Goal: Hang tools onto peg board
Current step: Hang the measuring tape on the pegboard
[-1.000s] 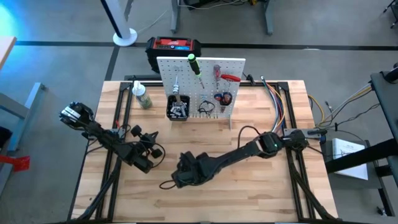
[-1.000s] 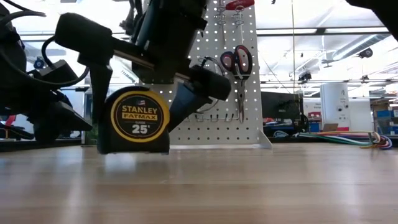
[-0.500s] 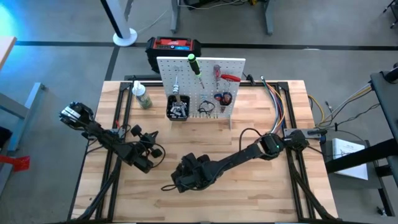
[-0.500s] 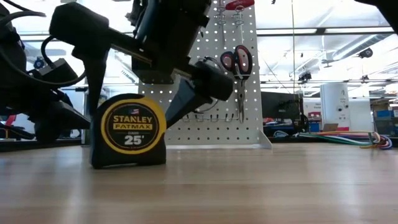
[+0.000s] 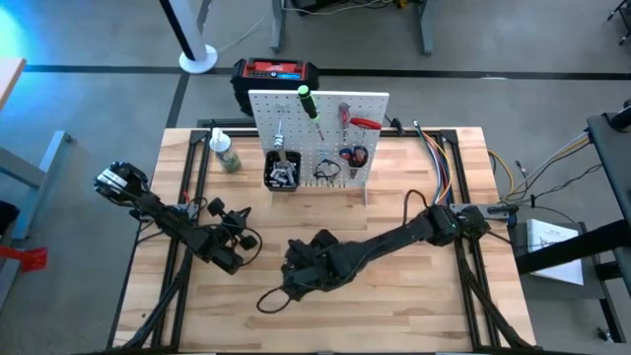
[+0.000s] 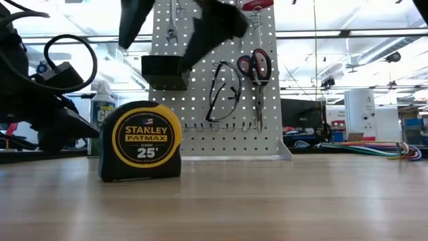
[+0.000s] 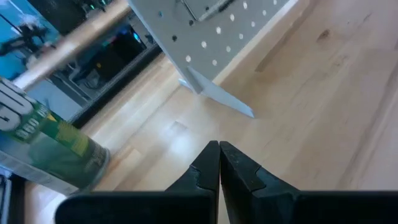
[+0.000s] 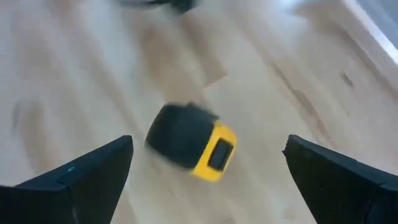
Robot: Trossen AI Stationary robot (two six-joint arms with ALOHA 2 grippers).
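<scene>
Left gripper [image 7: 219, 163]: squeezed shut with nothing in it, resting over the left side of the table [image 5: 414, 306].
Tape measure [image 6: 141, 141]: standing on its edge on the wood, in front of the peg board [image 6: 264, 100] and well apart from it. Nothing is touching it.
Right gripper [image 8: 208, 171]: spread wide, empty, up above the tape measure.
How it feels: probably heavy and hard, and the round sides could slip.
Where to grab: I think across the two flat faces, near the middle.
Peg board: glasses [image 6: 224, 94] and scissors [image 6: 256, 77] already hang there.
</scene>
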